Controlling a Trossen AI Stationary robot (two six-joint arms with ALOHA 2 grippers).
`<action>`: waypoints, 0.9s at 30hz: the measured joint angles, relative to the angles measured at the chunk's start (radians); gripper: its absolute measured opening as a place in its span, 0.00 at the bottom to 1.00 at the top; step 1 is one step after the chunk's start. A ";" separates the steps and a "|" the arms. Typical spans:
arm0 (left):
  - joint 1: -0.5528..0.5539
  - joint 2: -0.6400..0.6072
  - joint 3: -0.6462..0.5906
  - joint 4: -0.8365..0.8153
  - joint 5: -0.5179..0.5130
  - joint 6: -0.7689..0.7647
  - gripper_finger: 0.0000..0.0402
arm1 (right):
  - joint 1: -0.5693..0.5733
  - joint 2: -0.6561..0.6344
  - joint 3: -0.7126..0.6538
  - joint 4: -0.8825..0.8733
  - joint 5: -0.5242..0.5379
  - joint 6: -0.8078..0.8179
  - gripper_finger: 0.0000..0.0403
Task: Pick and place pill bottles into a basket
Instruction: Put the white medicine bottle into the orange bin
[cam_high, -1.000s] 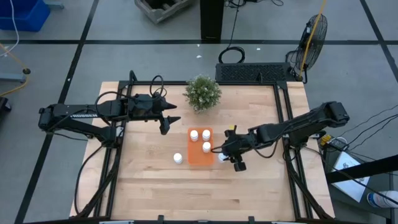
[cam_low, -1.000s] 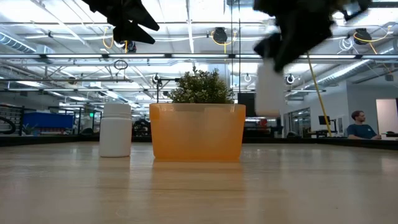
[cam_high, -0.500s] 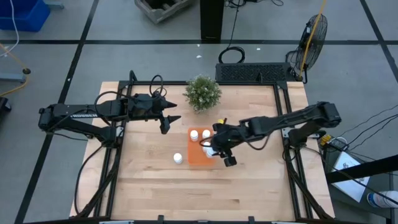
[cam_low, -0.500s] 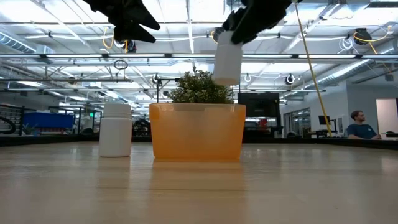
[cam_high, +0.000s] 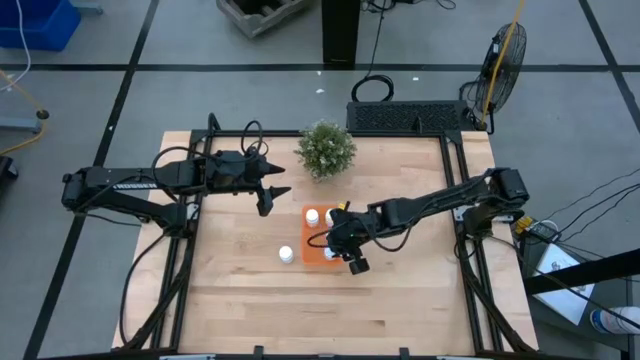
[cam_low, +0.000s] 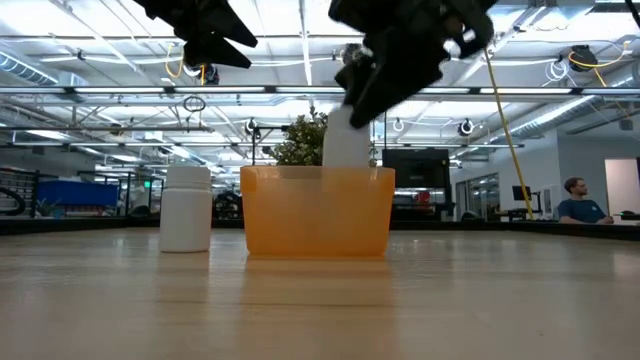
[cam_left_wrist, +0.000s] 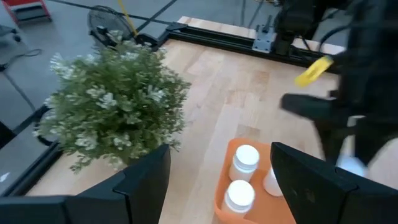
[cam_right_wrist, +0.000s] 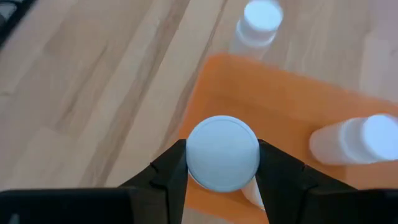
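The right pincer (cam_high: 338, 247) is positioned over the near end of the orange basket (cam_high: 318, 262) and grasps a white pill bottle (cam_right_wrist: 222, 153) by its sides, one finger (cam_right_wrist: 169, 171) on each flank of the cap. In the low view the bottle's lower end sits behind the basket's front wall (cam_low: 318, 214), so whether it touches the basket floor cannot be told. In the high view the held bottle is partly covered by the pincer and arm.

Inside the basket, two more bottles (cam_left_wrist: 244, 160) (cam_left_wrist: 239, 196) stand upright one behind the other at the end nearer the potted plant (cam_high: 325, 148). A third white shape (cam_left_wrist: 272, 182) beside them is partly cut off by the left pincer's own finger. In the high view only one of these (cam_high: 312, 216) is clearly exposed; the others are masked by the right arm.

One bottle (cam_high: 286, 254) stands upright on the counter (cam_high: 400, 300), just beside the basket's long side and outside it.

The left pincer (cam_high: 272, 191) hangs above the counter well apart from the basket, its fingers released and empty.

In the low view a person (cam_low: 578, 201) is seated in the room beyond the counter.
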 joint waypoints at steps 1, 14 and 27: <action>0.000 0.000 0.000 -0.001 0.009 0.000 0.70 | 0.003 0.011 -0.007 0.005 0.001 0.001 0.36; -0.002 0.000 0.000 -0.001 0.098 0.007 0.70 | 0.010 0.066 -0.098 0.118 0.005 0.019 0.37; -0.010 -0.001 0.000 -0.079 0.191 0.042 0.70 | 0.078 -0.072 -0.014 -0.045 0.218 0.140 0.65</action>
